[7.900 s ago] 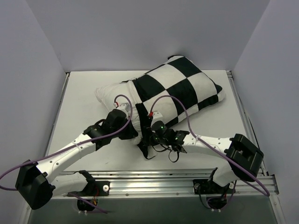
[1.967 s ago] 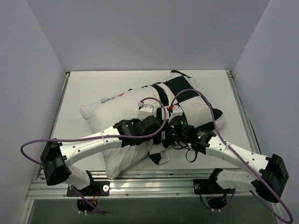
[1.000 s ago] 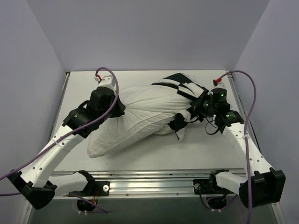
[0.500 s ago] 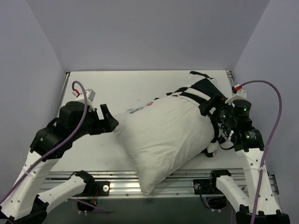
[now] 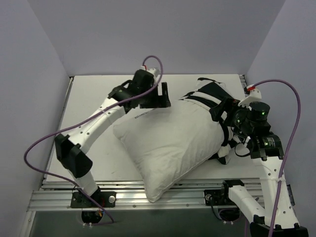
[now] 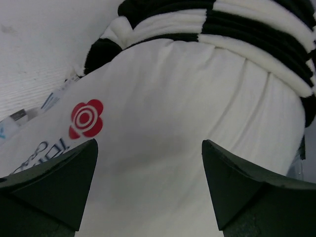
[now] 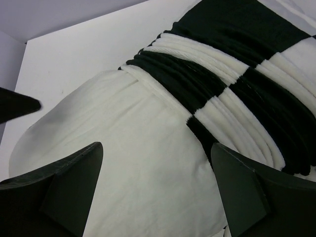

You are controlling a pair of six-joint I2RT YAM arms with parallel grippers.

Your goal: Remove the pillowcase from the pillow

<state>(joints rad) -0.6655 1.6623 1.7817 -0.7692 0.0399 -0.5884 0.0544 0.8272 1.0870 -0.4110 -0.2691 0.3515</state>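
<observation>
Corner of the plump plain white rectangular pillow [image 5: 168, 143] juts past the near edge of the white counter [image 5: 89, 98]. Farther back, the soft black-and-white checkered pillowcase [image 5: 210, 94] sits bunched in folds round the pillow's far right end. The right hand [image 5: 223, 116], fingers spread and empty, hovers at that bunched edge. The left hand [image 5: 164, 96], likewise released, hangs over the pillow's far side near its red mark [image 6: 85, 118].

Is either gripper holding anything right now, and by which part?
Nothing is held. The left gripper and right gripper are both open over the pillow, near the bunched pillowcase.
</observation>
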